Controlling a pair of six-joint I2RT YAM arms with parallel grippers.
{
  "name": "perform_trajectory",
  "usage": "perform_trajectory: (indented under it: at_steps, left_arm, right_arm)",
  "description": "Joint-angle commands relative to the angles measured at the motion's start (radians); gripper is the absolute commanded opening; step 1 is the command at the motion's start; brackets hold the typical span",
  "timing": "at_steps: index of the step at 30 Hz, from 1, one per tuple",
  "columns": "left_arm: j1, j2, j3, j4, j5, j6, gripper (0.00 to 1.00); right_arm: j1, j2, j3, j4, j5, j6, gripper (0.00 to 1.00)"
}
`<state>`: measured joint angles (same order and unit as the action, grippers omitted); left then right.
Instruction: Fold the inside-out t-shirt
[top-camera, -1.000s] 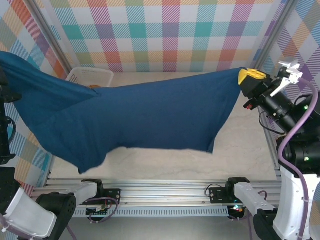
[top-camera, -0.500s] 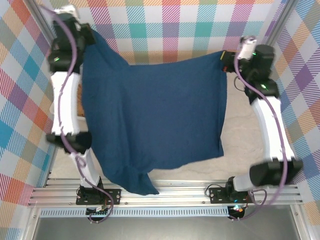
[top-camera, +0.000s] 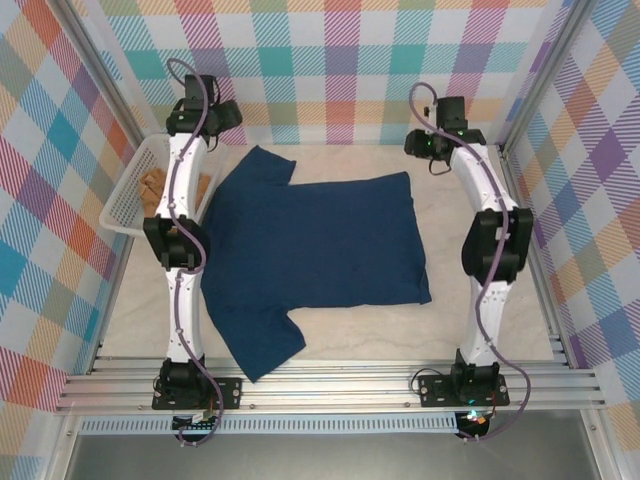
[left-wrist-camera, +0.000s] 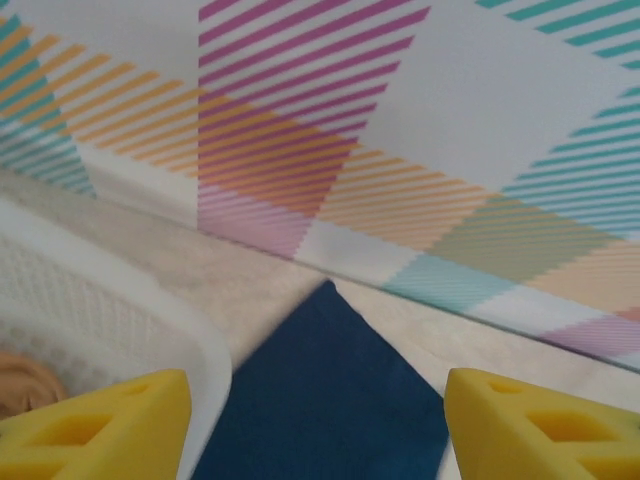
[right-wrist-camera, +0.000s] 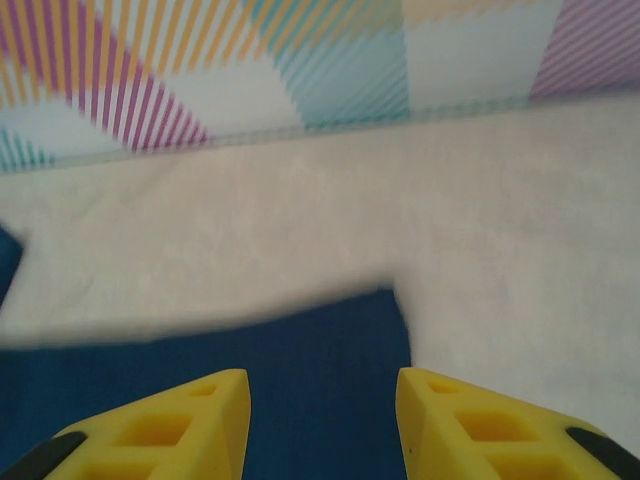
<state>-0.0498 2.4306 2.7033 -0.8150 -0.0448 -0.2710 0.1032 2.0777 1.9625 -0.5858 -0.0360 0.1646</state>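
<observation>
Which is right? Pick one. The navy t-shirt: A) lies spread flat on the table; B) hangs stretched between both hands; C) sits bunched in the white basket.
A: the navy t-shirt lies spread on the table, with the left hand and right hand open near its far edge.

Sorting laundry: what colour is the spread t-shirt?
The t-shirt is navy blue, clearest in top view.

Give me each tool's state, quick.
Left tool: open, holding nothing.
Right tool: open, holding nothing.
</observation>
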Motion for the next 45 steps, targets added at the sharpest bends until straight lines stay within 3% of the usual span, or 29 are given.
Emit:
perform_trajectory:
  at_steps: [1, 3, 6, 9, 12, 15, 21, 24, 29, 39, 43, 45]
  left_arm:
    - [-0.046, -0.258, -0.272, 0.002, 0.084, -0.097, 0.68]
    - [-0.081, -0.440, -0.588, 0.130, 0.097, -0.120, 0.69]
    - [-0.117, -0.672, -0.991, 0.287, 0.164, -0.195, 0.70]
    - [-0.144, -0.851, -1.330, 0.398, 0.203, -0.273, 0.71]
    - [-0.164, -0.958, -1.574, 0.448, 0.191, -0.300, 0.72]
    - [-0.191, -0.990, -1.714, 0.480, 0.188, -0.280, 0.73]
    - [-0.231, -0.902, -1.794, 0.592, 0.166, -0.282, 0.74]
    - [-0.230, -0.808, -1.781, 0.630, 0.136, -0.289, 0.74]
    - [-0.223, -0.682, -1.719, 0.648, 0.090, -0.300, 0.74]
    - [-0.159, -0.576, -1.698, 0.677, 0.066, -0.324, 0.74]
    - [-0.155, -0.570, -1.705, 0.681, 0.065, -0.317, 0.74]
    - [-0.154, -0.572, -1.708, 0.687, 0.079, -0.319, 0.74]
  right_arm:
    - [0.031, -0.258, -0.276, -0.030, -0.016, 0.033, 0.44]
    - [0.052, -0.396, -0.489, -0.023, -0.008, 0.080, 0.45]
    - [0.082, -0.559, -0.744, -0.046, 0.005, 0.145, 0.57]
    - [0.110, -0.678, -0.945, -0.054, 0.015, 0.210, 0.58]
    - [0.130, -0.702, -1.049, -0.087, 0.033, 0.251, 0.59]
    - [0.152, -0.700, -1.096, -0.125, 0.084, 0.281, 0.59]
    - [0.179, -0.685, -1.139, -0.127, 0.127, 0.314, 0.54]
    - [0.179, -0.622, -1.125, -0.111, 0.176, 0.308, 0.44]
    - [0.161, -0.501, -1.056, -0.113, 0.154, 0.302, 0.31]
    - [0.072, -0.399, -0.906, -0.257, 0.289, 0.199, 0.12]
    - [0.053, -0.374, -0.848, -0.291, 0.342, 0.174, 0.09]
    - [0.066, -0.409, -0.841, -0.301, 0.293, 0.170, 0.13]
